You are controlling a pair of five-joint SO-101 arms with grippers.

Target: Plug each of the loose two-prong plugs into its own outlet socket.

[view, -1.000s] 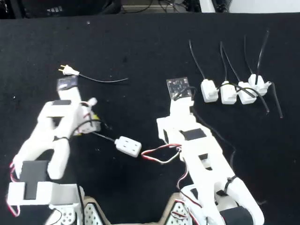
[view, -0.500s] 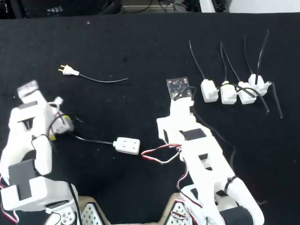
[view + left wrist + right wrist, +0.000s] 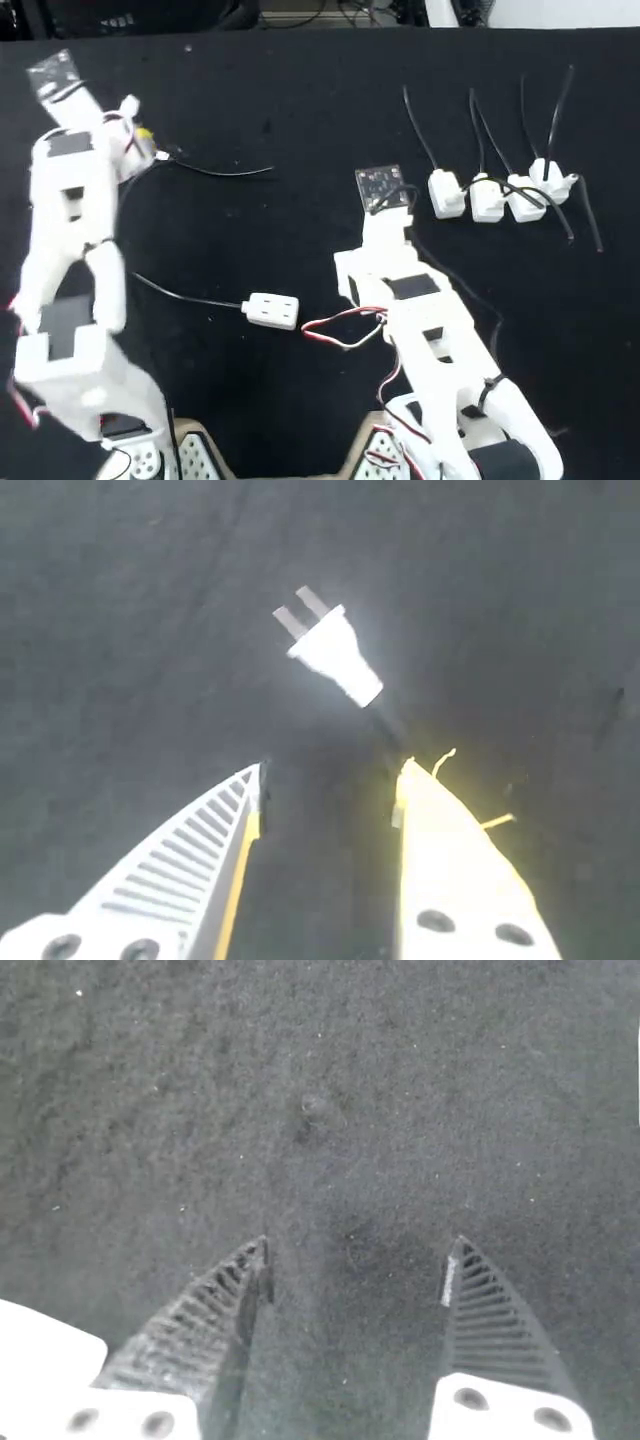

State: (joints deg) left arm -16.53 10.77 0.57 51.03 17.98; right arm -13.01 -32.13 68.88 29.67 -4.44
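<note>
The left gripper has swung to the upper left, jaws spread above the loose white two-prong plug, seemingly poised to grasp it; the right gripper sits with jaws spread too.

I read the table cover as black cloth, matt, slightly fuzzy, flecked with lint. Loose plug: smooth white plastic with a faint sheen; its two flat prongs look like metal. Left gripper fingers: one white plastic, ribbed broad side, yellow inner face; the other covered in yellow. Socket block: smooth white plastic.
</note>
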